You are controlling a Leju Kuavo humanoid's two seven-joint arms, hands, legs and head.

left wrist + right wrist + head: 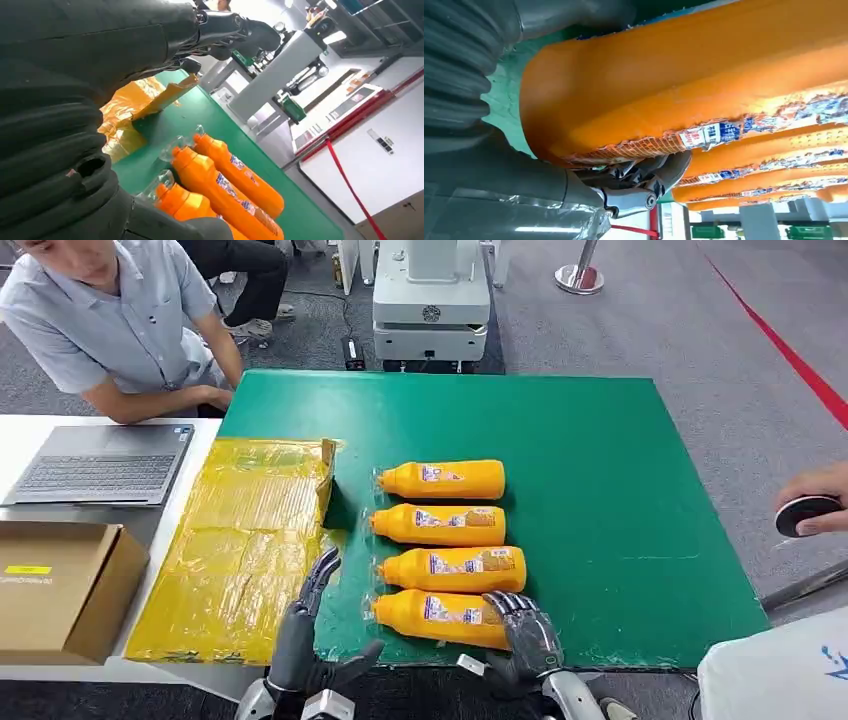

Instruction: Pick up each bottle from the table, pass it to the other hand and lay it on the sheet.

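Your robot's left hand [305, 635]: dark grey, metallic segmented fingers [322, 575], silver wrist below. Your right hand [525, 638]: same dark glossy finish, silver forearm. Wrist views: grey ribbed cover [55, 150], thick grey thumb [569, 17], round screw at finger base [651, 201].

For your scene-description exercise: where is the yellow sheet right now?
In the head view the yellow sheet lies at the green mat's left edge, left of the four orange bottles, with the laptop and cardboard box farther left.
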